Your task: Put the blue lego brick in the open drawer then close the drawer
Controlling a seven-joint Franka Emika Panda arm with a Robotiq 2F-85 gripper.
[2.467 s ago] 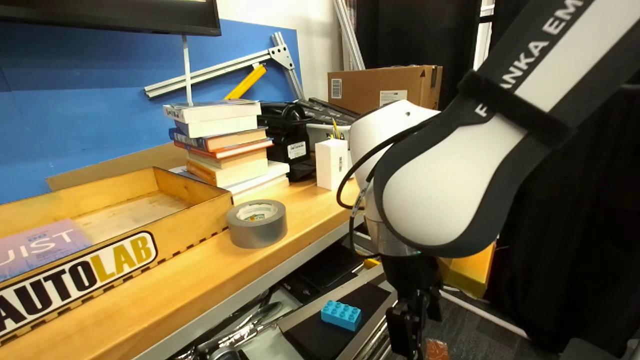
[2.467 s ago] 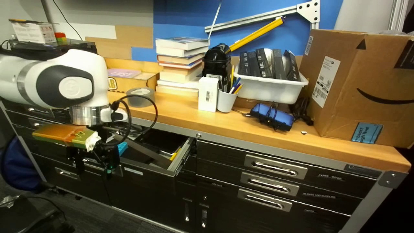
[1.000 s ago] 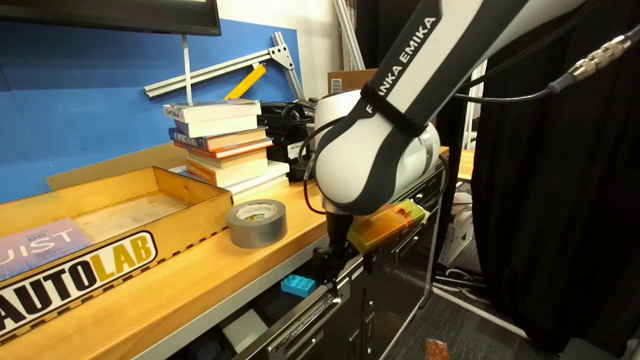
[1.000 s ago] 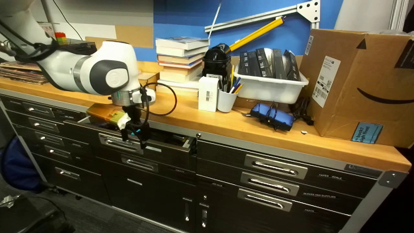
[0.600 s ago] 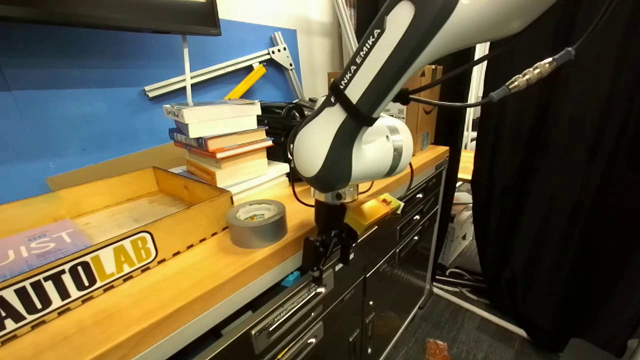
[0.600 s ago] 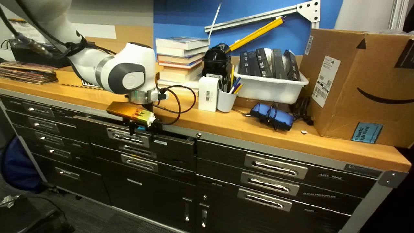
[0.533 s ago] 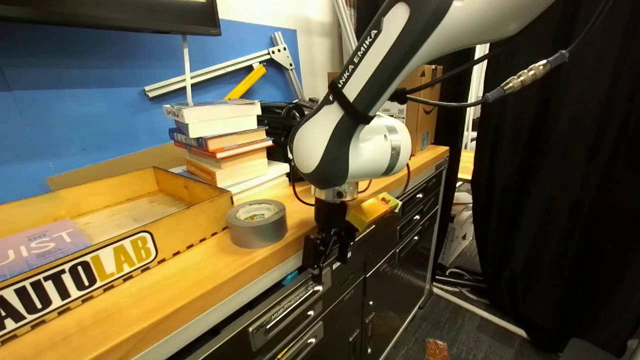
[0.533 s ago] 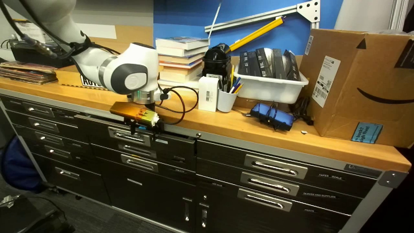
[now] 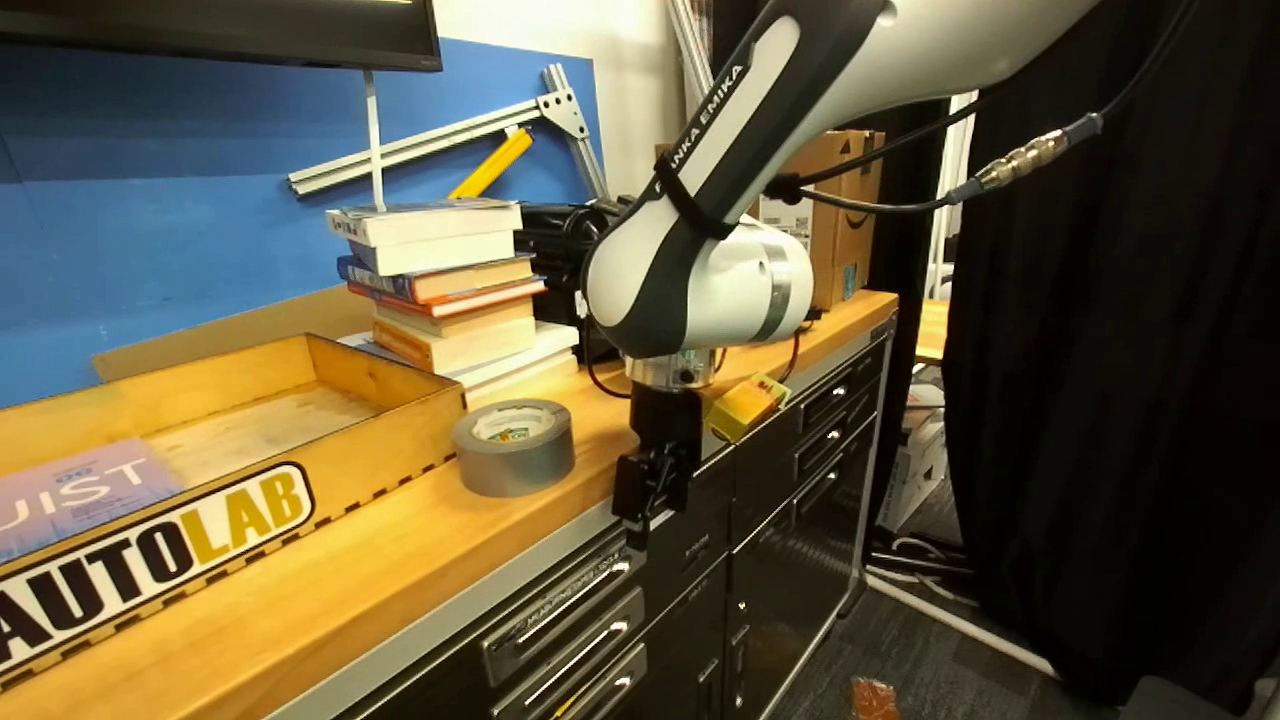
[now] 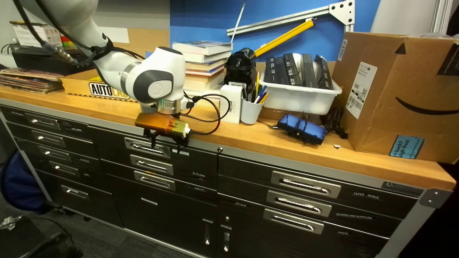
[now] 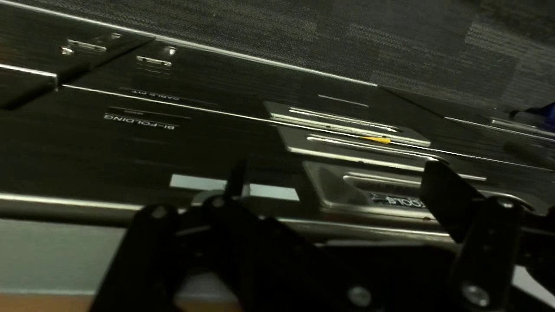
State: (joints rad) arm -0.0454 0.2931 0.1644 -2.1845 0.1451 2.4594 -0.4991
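Note:
The drawer [image 9: 557,615] is the top middle one of the dark cabinet. It looks shut or nearly so, its front about flush with its neighbours in an exterior view [image 10: 200,161]. Its handle plate also shows in the wrist view [image 11: 325,188]. The blue lego brick is hidden; it was last seen inside the drawer. My gripper [image 10: 166,147] is open and empty at the top of the drawer front, just under the worktop edge. In the wrist view the fingers [image 11: 334,175] stand wide apart, one on each side of the handle plate's left end.
On the worktop [image 10: 193,125] are a grey tape roll [image 9: 514,455], a wooden AUTOLAB tray [image 9: 390,470], a book stack [image 9: 450,290], a white box [image 10: 231,104], a pen cup [image 10: 251,111] and a white bin [image 10: 301,98]. A large cardboard box [image 10: 401,93] stands at one end.
The gripper has moved in towards the cabinet from in front of the open drawer. The drawer has slid in with it, and the blue brick inside has gone out of sight.

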